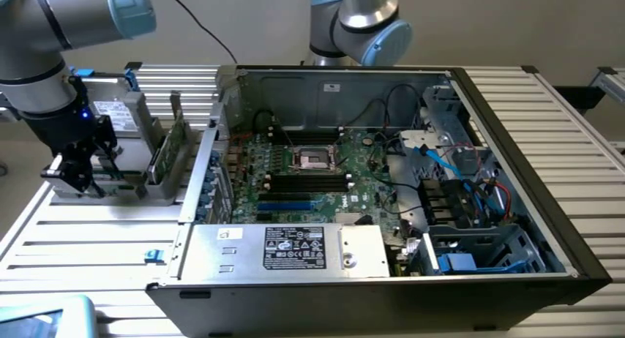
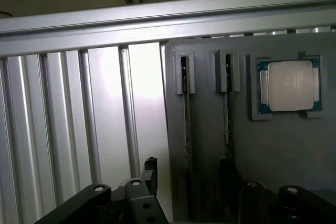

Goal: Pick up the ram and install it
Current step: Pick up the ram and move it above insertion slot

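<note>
Hovering above grey holder tray (image 2: 294, 150) on ribbed aluminium table (image 1: 88, 235), end effector (image 1: 83, 173) wide open, empty; beige wall (image 1: 254, 23) behind.

At the exterior view's left, the arm (image 1: 44, 67) is posed upright with the wrist pointed downward; the gripper (image 1: 83, 175) is seen low, jaws spread wide.

The arm (image 1: 39, 31) is built of silver-grey metal tubes with pale blue caps (image 1: 132, 9) on its joints. Just above the black end effector (image 1: 83, 178) glows a small blue light (image 1: 86, 115) — its black linkage bars carry round silver screws (image 2: 95, 188).
</note>
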`<state>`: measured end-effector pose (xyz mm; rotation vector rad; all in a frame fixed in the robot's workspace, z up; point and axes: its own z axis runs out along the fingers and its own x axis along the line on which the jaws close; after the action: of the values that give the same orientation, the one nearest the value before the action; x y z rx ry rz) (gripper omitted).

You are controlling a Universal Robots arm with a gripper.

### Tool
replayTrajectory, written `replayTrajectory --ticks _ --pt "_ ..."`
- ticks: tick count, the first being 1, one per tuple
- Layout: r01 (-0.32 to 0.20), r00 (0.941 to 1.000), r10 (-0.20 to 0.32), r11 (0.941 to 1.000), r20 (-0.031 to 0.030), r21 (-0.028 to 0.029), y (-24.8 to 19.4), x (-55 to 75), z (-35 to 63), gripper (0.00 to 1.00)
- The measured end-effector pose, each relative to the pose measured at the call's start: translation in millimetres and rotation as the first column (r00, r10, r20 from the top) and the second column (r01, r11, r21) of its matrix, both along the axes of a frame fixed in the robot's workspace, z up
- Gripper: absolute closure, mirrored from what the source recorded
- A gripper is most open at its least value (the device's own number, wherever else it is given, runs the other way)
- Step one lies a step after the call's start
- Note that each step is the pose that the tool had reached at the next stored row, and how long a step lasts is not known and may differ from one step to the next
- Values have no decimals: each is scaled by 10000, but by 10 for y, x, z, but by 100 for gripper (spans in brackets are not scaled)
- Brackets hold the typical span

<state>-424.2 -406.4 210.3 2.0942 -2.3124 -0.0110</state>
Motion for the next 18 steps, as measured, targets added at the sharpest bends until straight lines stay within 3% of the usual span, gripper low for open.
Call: replayTrajectory --ticks 8,10,11,18 --pt "13 10000 -13 10000 -1 -1 -3 -9 -141 40" --pt "13 10000 -13 10000 -1 -1 -3 -16 -147 42" --pt "12 10000 -12 10000 -1 -1 -3 -17 -147 49" --pt "12 10000 -12 10000 5 0 -3 -43 -147 49"
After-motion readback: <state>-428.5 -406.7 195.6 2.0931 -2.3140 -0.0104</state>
